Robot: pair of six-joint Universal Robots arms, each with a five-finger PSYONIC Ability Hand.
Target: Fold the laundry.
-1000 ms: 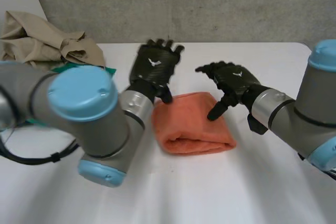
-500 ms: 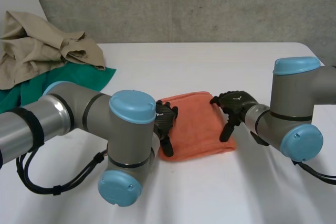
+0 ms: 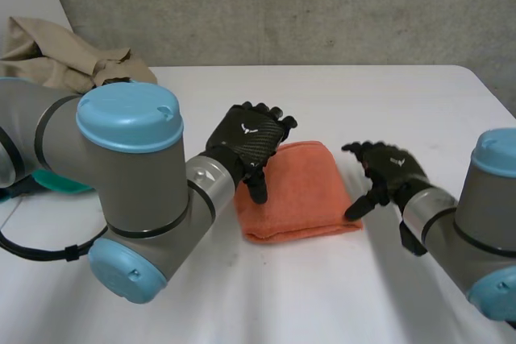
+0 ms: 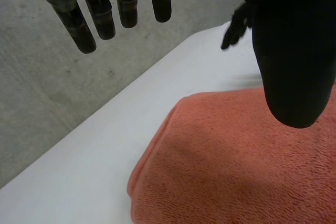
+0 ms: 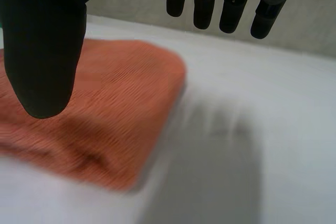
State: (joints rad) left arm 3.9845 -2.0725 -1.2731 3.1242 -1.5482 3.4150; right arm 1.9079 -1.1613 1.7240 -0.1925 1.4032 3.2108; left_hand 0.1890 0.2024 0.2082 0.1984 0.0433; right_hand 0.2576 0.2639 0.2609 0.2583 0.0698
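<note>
The white counter [image 3: 339, 94] spans the scene. At its far left corner lies a heap of beige clothes [image 3: 56, 58], with a patch of green cloth [image 3: 56, 184] nearer, beside the left arm. A folded orange towel [image 3: 302, 191] lies flat at the middle of the counter. The left robot hand [image 3: 250, 138] is over the towel's left edge, fingers straight and spread, holding nothing. The right robot hand [image 3: 387, 171] is just right of the towel, fingers relaxed and empty, thumb pointing down by the near right corner.
</note>
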